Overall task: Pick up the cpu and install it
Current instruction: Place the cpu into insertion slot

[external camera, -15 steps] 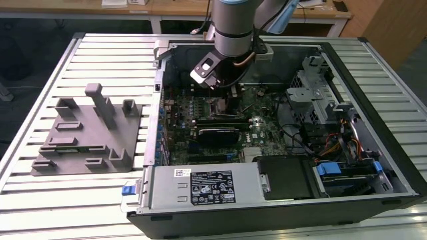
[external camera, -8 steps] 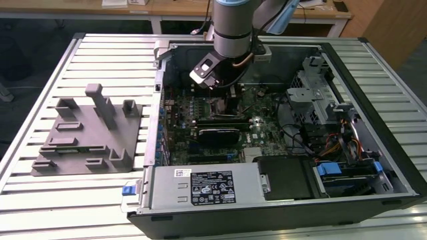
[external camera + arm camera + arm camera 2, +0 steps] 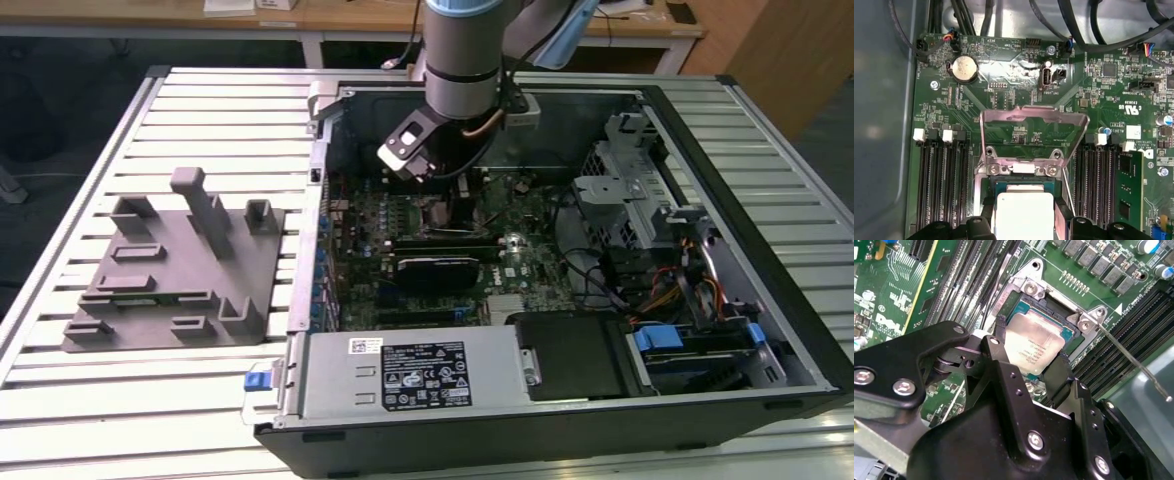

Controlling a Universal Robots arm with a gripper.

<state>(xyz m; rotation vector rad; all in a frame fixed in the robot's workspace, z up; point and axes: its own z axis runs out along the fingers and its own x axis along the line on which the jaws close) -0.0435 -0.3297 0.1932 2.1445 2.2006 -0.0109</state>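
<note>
The arm (image 3: 461, 50) reaches straight down into the open computer case (image 3: 787, 300), wrist above the motherboard (image 3: 527, 235). The gripper (image 3: 1029, 365) points down at the socket (image 3: 1026, 287). Its fingers (image 3: 996, 352) are clamped on two opposite edges of the cpu (image 3: 1036, 342), which lies flat between them at the socket opening. The load plate (image 3: 1034, 116) stands raised just beyond the fingertips.
</note>
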